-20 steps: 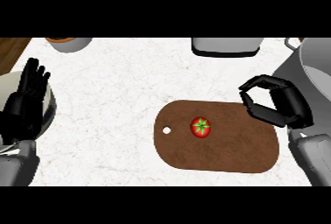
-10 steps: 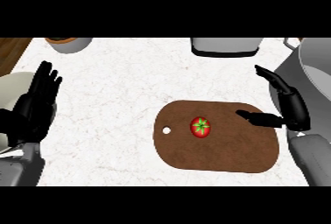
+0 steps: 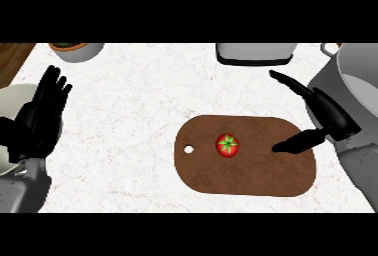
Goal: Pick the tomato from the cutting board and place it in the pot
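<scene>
Head view: right hand (image 3: 331, 115) spread, fingers straight, thumb splayed over cutting board (image 3: 244, 177) edge. Tomato (image 3: 227, 145) on board, left of thumb, untouched. Left hand (image 3: 37, 120) flat, fingers straight, resting far left of tomato.

The setting is a kitchen: a white marbled worktop (image 3: 140, 130) carries a brown cutting board (image 3: 244, 175) with a tomato (image 3: 227, 145) on it, a large grey pot (image 3: 362, 70) at the right edge and a grey bowl (image 3: 77, 51) far left.
</scene>
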{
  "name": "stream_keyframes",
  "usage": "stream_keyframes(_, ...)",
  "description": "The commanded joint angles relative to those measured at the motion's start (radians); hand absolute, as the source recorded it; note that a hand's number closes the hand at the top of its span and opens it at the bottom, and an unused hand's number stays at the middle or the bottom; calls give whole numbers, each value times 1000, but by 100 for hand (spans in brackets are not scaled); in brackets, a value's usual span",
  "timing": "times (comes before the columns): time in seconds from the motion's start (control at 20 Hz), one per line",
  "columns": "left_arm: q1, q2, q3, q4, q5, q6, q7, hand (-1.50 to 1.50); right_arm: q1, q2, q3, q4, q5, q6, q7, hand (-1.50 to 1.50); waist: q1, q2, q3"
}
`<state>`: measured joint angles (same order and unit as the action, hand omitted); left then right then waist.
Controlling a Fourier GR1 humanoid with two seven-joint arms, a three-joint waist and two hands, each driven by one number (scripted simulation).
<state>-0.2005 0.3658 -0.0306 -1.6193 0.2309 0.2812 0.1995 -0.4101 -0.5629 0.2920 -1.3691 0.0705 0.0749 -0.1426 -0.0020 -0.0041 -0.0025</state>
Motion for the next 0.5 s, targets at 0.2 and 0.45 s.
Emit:
stream_keyframes(0.2,28,-10,12,24,4,-33,-41,0,-115,-13,193,-136,111,197,402,-150,6,1,0)
stream_keyframes(0.45,-14,-31,-9,-23,-34,8,27,0,-151,118,247,-128,129,257,585,-150,8,2,2)
